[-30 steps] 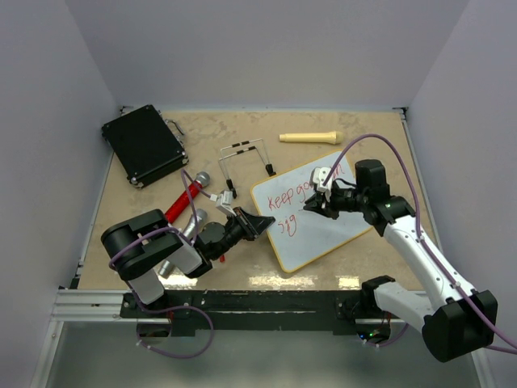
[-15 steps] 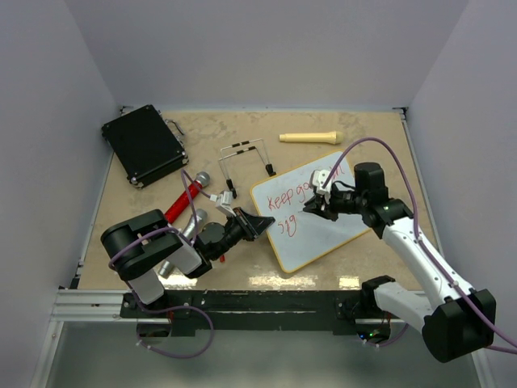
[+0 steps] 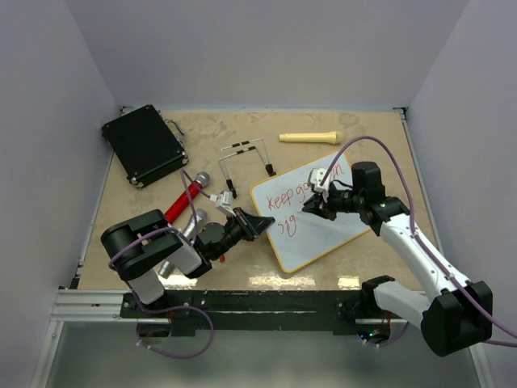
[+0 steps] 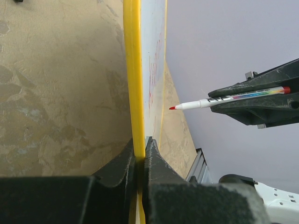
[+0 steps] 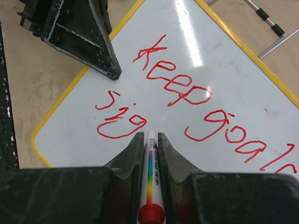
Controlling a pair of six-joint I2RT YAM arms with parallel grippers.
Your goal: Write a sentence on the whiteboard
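Observation:
The whiteboard (image 3: 319,230) lies tilted on the table, white with a yellow frame. The sentence (image 5: 187,91) starts "Keep goal" in red, with "sig" (image 5: 119,122) on a second line below it. My left gripper (image 3: 262,222) is shut on the board's left frame edge (image 4: 132,70), which the left wrist view shows edge-on between the fingers (image 4: 140,142). My right gripper (image 3: 310,208) is shut on a rainbow-banded red marker (image 5: 152,177). The marker's tip (image 4: 173,108) points at the board just right of "sig"; whether it touches I cannot tell.
A black case (image 3: 144,144) sits at the back left. A cream handle-shaped tool (image 3: 309,137) lies at the back, thin metal rods (image 3: 242,153) behind the board, and a red-handled tool (image 3: 184,200) beside the left arm. Walls close the table on three sides.
My right gripper has shifted slightly down with the marker over the second line. The left gripper and the board have stayed still.

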